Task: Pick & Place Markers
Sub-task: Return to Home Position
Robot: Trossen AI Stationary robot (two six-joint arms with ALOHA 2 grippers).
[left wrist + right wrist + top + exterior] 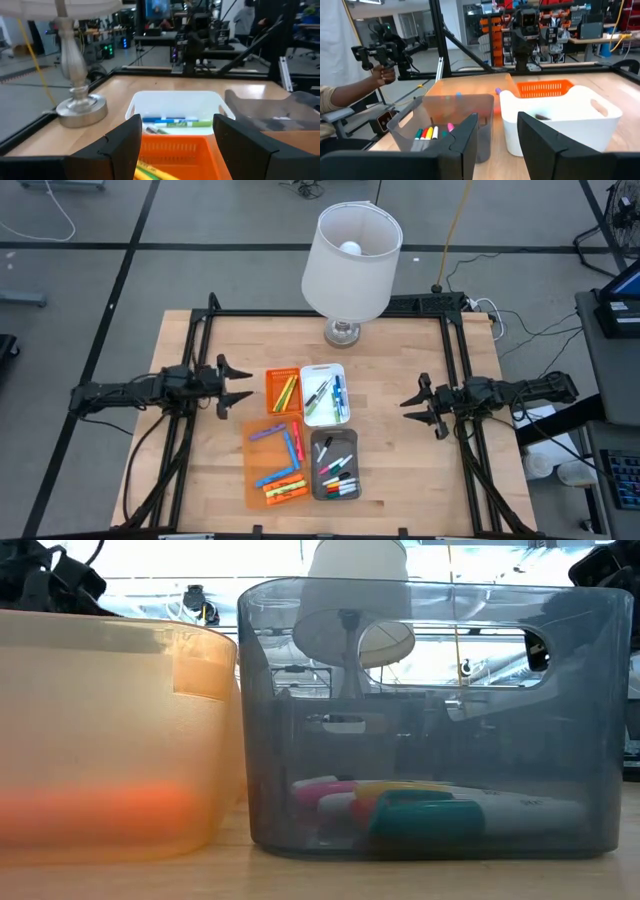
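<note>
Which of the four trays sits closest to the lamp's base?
The white tray, in front of the lamp base. The small orange basket sits off to one side; the grey bin and large orange tray lie farther.

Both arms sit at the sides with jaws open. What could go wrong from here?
The left gripper, open, points at the small orange tray close by; a forward drift could shove it. The lamp stands just behind the white tray, so a wide swing might tip it. The right gripper waits farther off.
</note>
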